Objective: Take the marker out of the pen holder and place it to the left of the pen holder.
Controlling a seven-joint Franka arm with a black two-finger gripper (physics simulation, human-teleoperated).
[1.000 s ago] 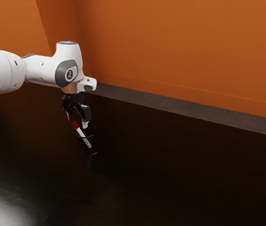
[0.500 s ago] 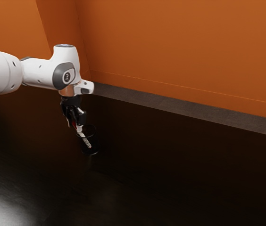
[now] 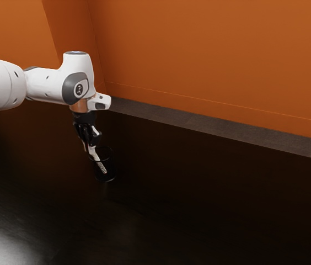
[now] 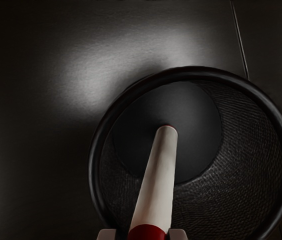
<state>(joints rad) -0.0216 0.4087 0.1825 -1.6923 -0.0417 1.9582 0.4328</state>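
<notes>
From where I'm standing, the orange wall [image 3: 216, 61] is rising behind the dark tabletop [image 3: 188, 204], and the white arm [image 3: 48, 85] is reaching in from the exterior view's left, bringing its black gripper [image 3: 90, 150] down over the round black pen holder [image 3: 110, 168]. The gripper's two fingers [image 4: 106, 234] are standing slightly apart, flanking the marker's red end [image 4: 148, 232], with a narrow gap showing on one side. The white marker [image 4: 156, 180] is leaning inside the pen holder, its upper end tilting toward the arm and rising above the rim.
</notes>
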